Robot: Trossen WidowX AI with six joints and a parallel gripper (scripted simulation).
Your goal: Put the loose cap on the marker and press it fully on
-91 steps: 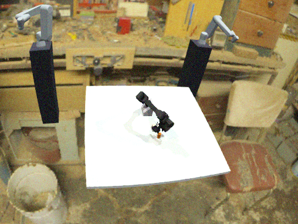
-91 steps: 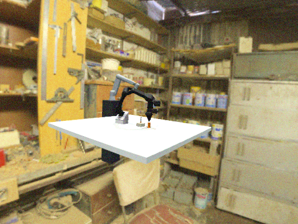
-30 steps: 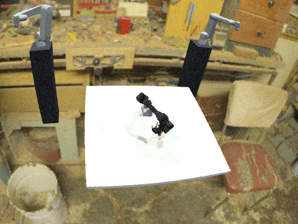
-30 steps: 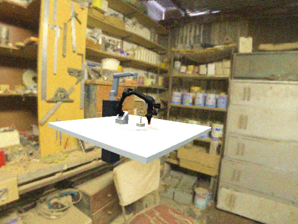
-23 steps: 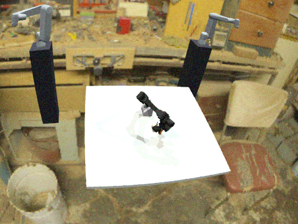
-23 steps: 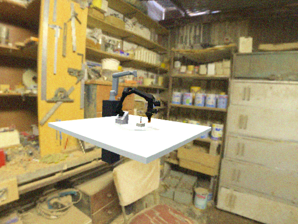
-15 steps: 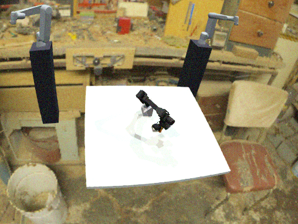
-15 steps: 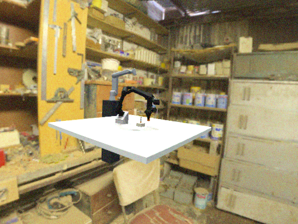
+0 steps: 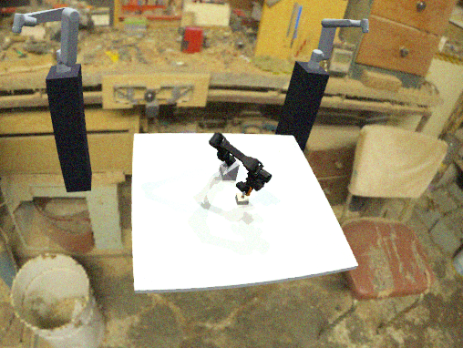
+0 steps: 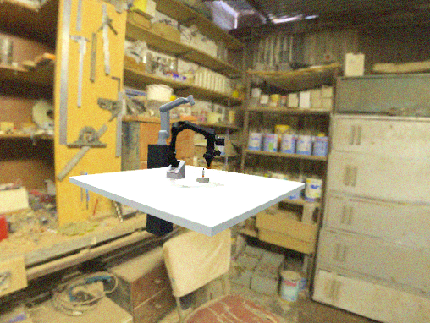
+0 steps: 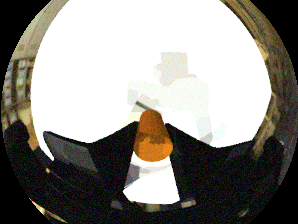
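One orange cap (image 9: 249, 190) (image 10: 208, 167) (image 11: 152, 137) is riding in the gripper (image 9: 248, 189) (image 10: 208, 164) (image 11: 150, 125), folks, & the fingers are pinching it from both sides, w/ the wrist cam showing it nicely betw. the black tips. It's hanging clear of the tabletop (image 9: 182, 264) (image 10: 190, 200), up above & just beside the holder blk (image 9: 242, 202) (image 10: 203, 180), our landmark for this call. The marker (image 10: 203, 172) is standing upright in that blk, approx. centered, & the cap isn't sitting on it: ext. view is showing the cap off to the right of the marker's tip & a bit higher, w/ a gap betw. them.

The black arm (image 9: 239, 152) (image 10: 192, 126) is arching over from its gray base (image 9: 229, 172) (image 10: 174, 172), which is standing up-left of the blk in the top view & left of it in the ext. view. Wrist is bending down, pointing the fingers toward the table near the blk.

Background check, top view: 2 dark pillars are rising beyond the blk, 1 upper left & 1 upper right, each carrying a gray arm. A chair w/ a worn red seat (image 9: 387, 257) is standing well to the blk's right, lower down, & a whitish bucket (image 9: 93, 319) is sitting far to its lower left.
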